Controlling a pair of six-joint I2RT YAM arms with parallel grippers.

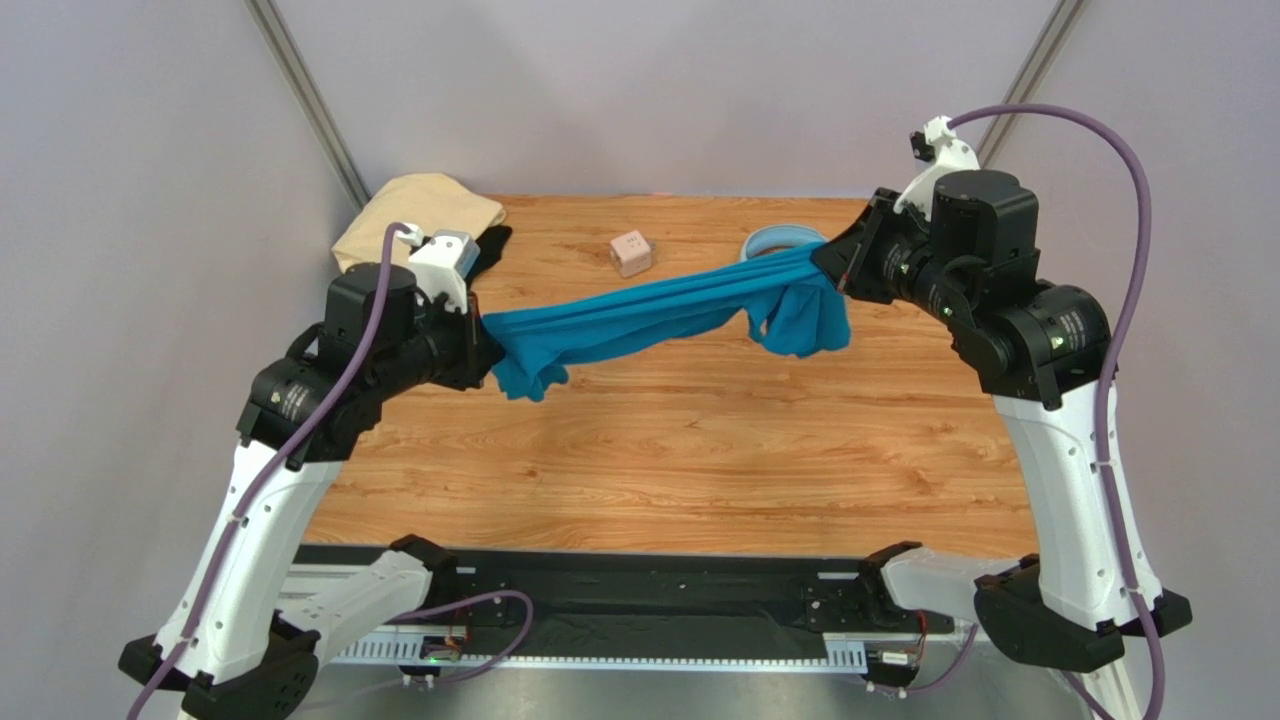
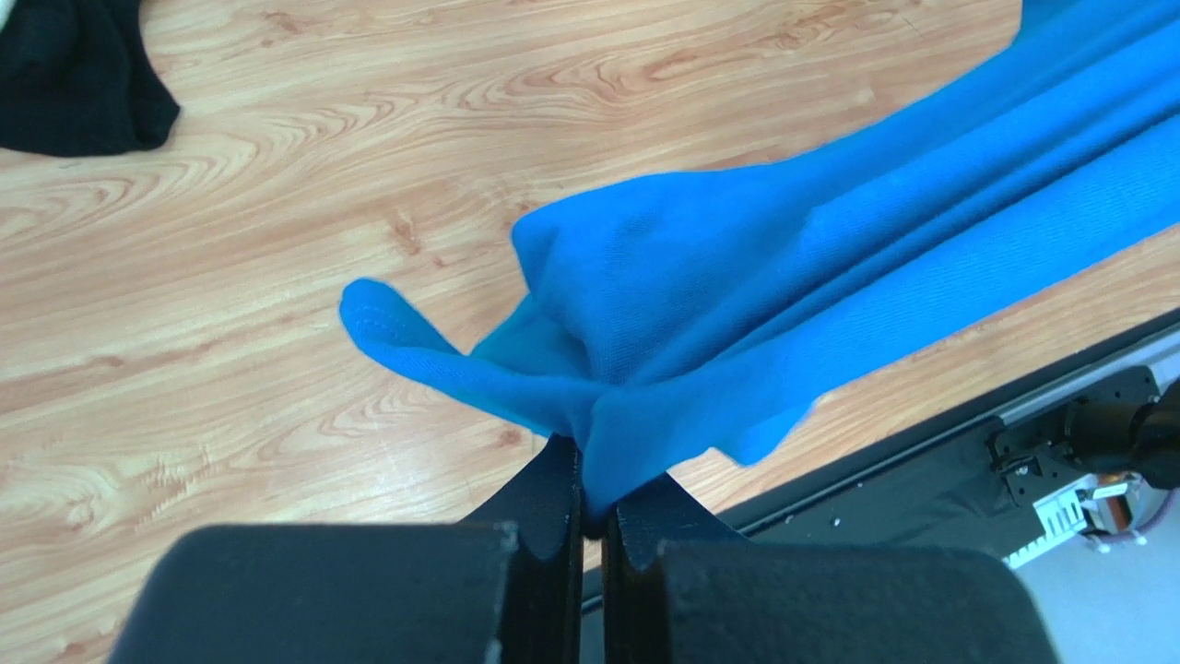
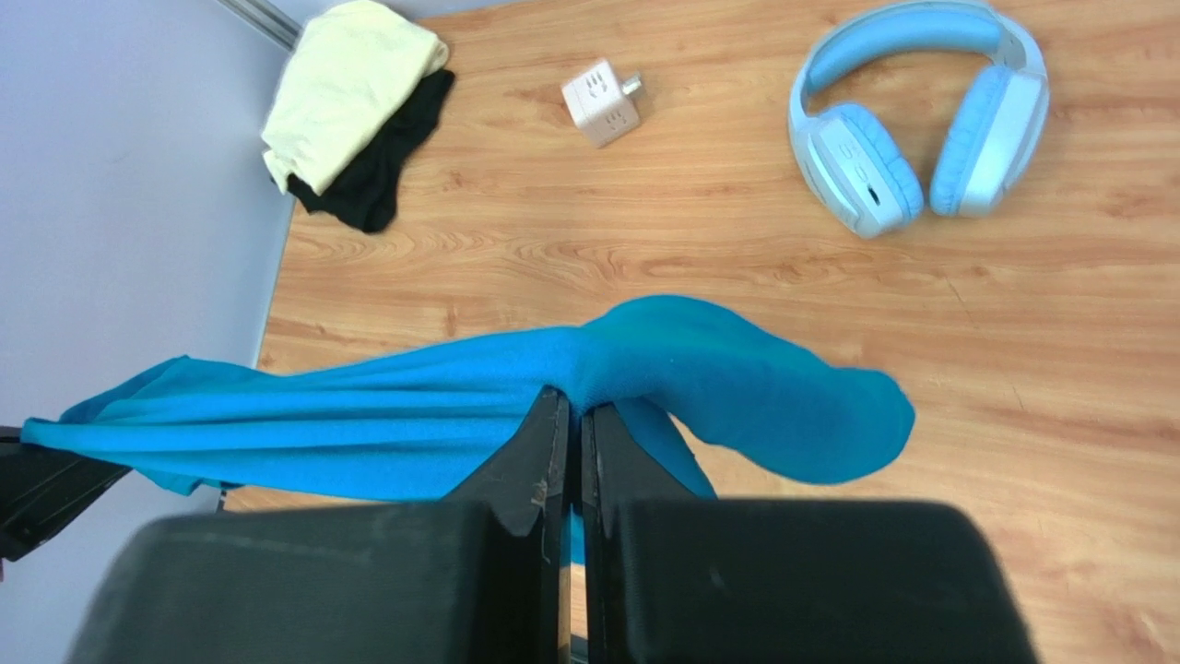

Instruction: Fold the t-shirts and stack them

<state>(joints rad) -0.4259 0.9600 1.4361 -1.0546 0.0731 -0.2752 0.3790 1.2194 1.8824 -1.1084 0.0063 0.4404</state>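
Both the left tool (image 1: 486,333) and right tool (image 1: 831,270) pinch the teal t-shirt (image 1: 646,312), stretched side-to-side.

**Our tally**

We counted three t-shirts: one teal-blue t-shirt (image 1: 646,315), one pale tan t-shirt (image 1: 413,210) and one black t-shirt (image 3: 385,155). We also found one pair of light-blue headphones (image 3: 914,118), one small pink cube (image 1: 633,252), and two grippers: the left gripper (image 2: 593,515) and the right gripper (image 3: 575,415).

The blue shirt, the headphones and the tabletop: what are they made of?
The teal-blue t-shirt: soft matte knit cloth; it sags and bunches in folds. The headphones: apparently smooth plastic, slight sheen, padded ear cushions. The tabletop: wood grain pattern; real wood or laminate, cannot tell.
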